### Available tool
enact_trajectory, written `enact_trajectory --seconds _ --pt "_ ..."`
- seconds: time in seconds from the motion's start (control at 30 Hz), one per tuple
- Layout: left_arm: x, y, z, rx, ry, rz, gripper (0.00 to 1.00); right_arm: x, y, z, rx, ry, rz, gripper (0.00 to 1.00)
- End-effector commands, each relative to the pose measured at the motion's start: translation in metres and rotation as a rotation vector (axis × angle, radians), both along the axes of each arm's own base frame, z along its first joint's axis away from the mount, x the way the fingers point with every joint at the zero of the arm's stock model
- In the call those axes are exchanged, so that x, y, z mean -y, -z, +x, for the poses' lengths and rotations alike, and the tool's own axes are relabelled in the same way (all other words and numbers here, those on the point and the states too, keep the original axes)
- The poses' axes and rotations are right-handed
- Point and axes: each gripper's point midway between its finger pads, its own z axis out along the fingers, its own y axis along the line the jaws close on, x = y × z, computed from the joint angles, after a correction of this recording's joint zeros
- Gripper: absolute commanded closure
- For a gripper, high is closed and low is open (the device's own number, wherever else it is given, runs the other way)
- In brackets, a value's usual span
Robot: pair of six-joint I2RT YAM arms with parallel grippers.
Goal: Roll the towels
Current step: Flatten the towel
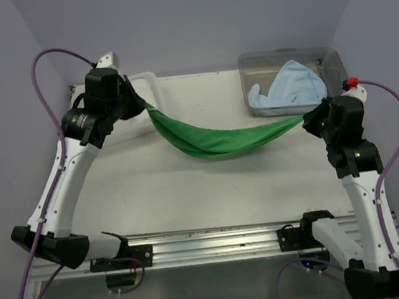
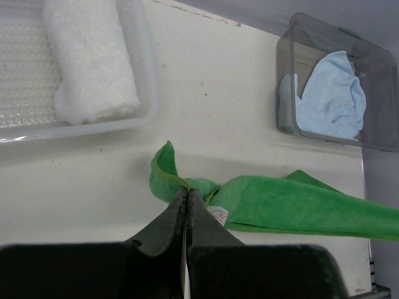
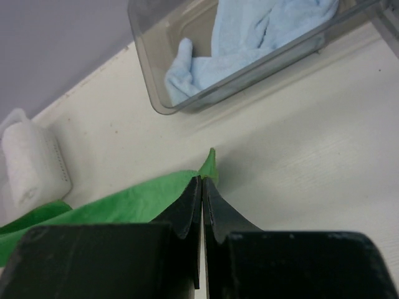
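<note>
The bright green towel (image 1: 216, 139) hangs in a sagging span above the table between both grippers. My left gripper (image 1: 145, 106) is shut on its left corner (image 2: 169, 177); a white label shows beside the fingers. My right gripper (image 1: 308, 117) is shut on its right corner (image 3: 211, 165). The white towel (image 2: 90, 59) lies rolled in the white lattice basket (image 2: 146, 93) at the back left. The light blue towel (image 1: 286, 87) lies crumpled in the clear tub (image 1: 330, 59) at the back right; it also shows in the left wrist view (image 2: 333, 93) and the right wrist view (image 3: 249, 37).
The basket (image 1: 150, 79) is mostly hidden behind my left arm. The tub stands just behind my right gripper. Purple cables loop off both arms. A metal rail (image 1: 210, 238) runs along the table's near edge.
</note>
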Motion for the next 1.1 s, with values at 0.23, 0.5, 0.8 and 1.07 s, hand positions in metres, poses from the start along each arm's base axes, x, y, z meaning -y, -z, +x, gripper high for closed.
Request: enact_trajectory --seconds 0.23,0.5,0.8,1.07 --pt "-0.023 -0.064 -0.055 0.068 -0.013 -0.033 1.0 0.021 -0.07 -0.059 0.145 0.083 -0.08 1.0" --pt "0.016 0.04 0.059 -0.09 -0.017 0.064 0.94 0.02 0.013 -0.013 0.001 0.09 -0.06 1.0" --pt "0.018 0.146 0.079 -0.32 -0.015 0.243 0.05 0.013 0.068 0.002 -0.103 0.062 -0.035 1.0" --pt "0.014 0.202 -0.067 -0.497 0.026 0.146 0.31 0.006 0.098 -0.005 -0.186 0.026 -0.02 1.0"
